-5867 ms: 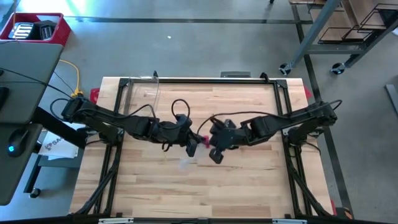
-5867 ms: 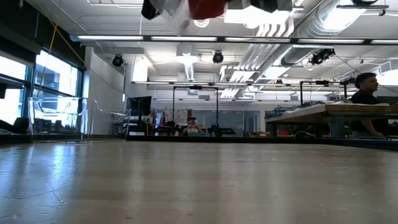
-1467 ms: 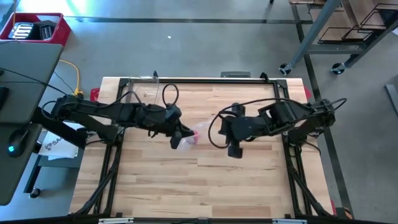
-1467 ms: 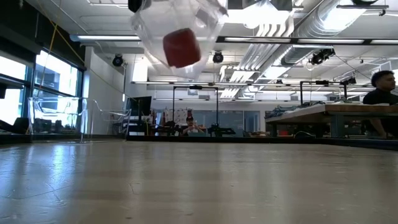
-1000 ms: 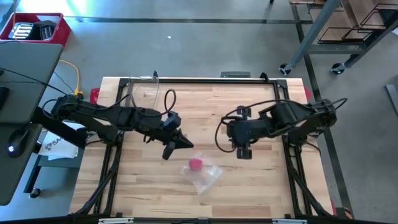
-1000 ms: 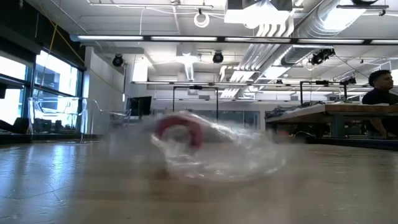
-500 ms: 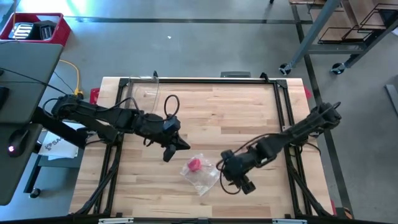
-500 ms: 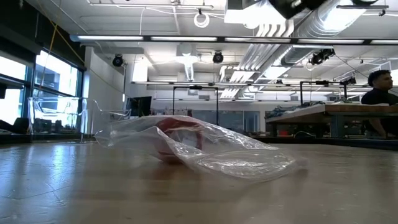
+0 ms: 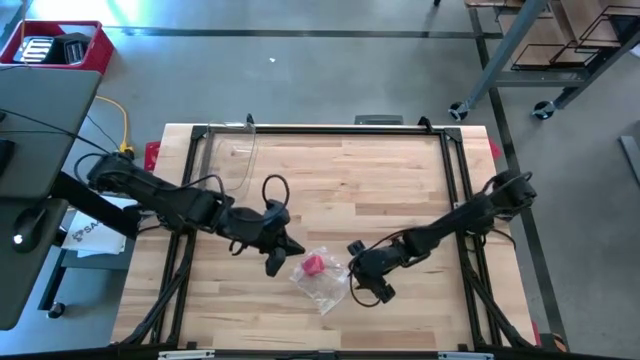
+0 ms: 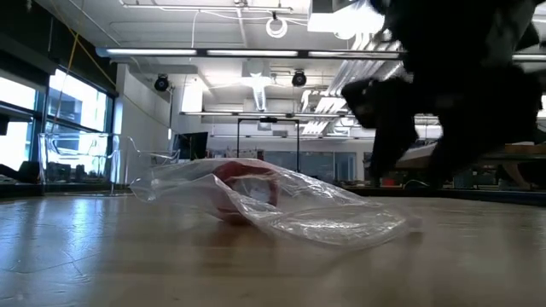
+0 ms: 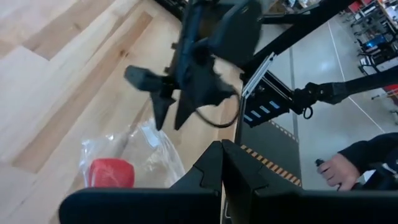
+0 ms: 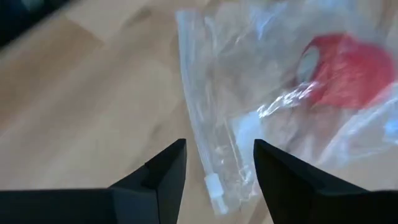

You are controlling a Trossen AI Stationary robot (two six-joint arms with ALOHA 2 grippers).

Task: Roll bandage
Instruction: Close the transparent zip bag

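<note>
I see the table (image 9: 400, 180) w/ my right arm low and my left arm raised over its front half. The clear plastic bag (image 9: 322, 280) lies flat on the wood at about 6 o'clock from table centre. The bandage (image 9: 312, 265), rolled into a small red cylinder, sits inside the bag near its 11 o'clock end. My right gripper (image 9: 366, 282) is just beside the bag at its 3 o'clock edge, fingers spread w/ a clear gap, holding nothing; in the right wrist view the bag's zip edge lies between the 2 fingertips' line of sight. My left gripper (image 9: 276, 252) sits at the bag's 10 o'clock side, fingers pressed together, empty. 1 person's hand (image 11: 334, 172) shows beyond the table.
</note>
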